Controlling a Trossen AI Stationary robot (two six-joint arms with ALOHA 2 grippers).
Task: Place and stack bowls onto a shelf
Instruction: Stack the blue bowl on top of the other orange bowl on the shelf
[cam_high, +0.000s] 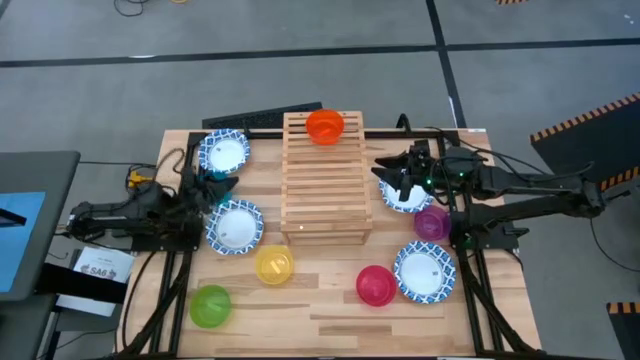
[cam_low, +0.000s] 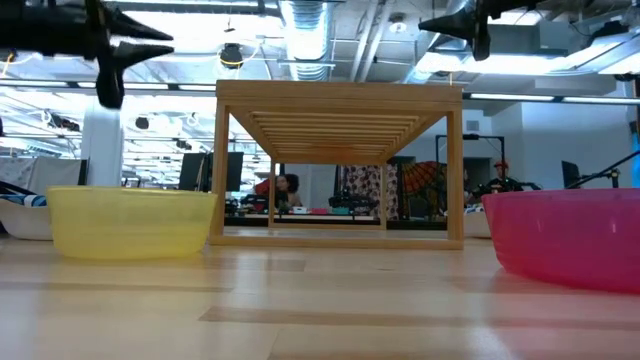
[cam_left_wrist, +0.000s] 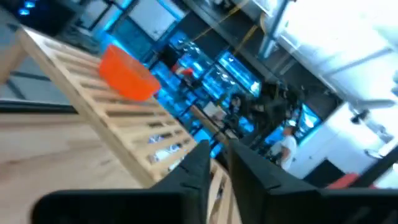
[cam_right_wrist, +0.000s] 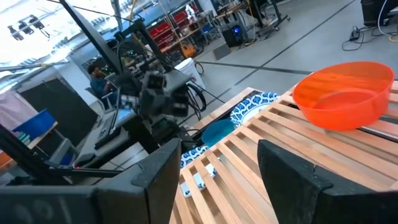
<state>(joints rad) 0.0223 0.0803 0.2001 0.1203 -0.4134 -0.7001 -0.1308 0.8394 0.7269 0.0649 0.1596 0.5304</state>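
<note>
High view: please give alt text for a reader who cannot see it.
A slatted wooden shelf stands mid-table with one orange bowl at its far end. Both arms flank it, the left gripper and the open right gripper holding nothing; nine more bowls sit around it.

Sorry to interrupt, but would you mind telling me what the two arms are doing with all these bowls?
They are moving bowls onto the wooden shelf. So far only the orange bowl sits on it, at the far end. The left gripper hovers empty between two blue-rimmed bowls to the shelf's left, beside a teal bowl. The right gripper is open and empty above the shelf's right side. The yellow bowl, green bowl, pink bowl and purple bowl remain on the table.
</note>
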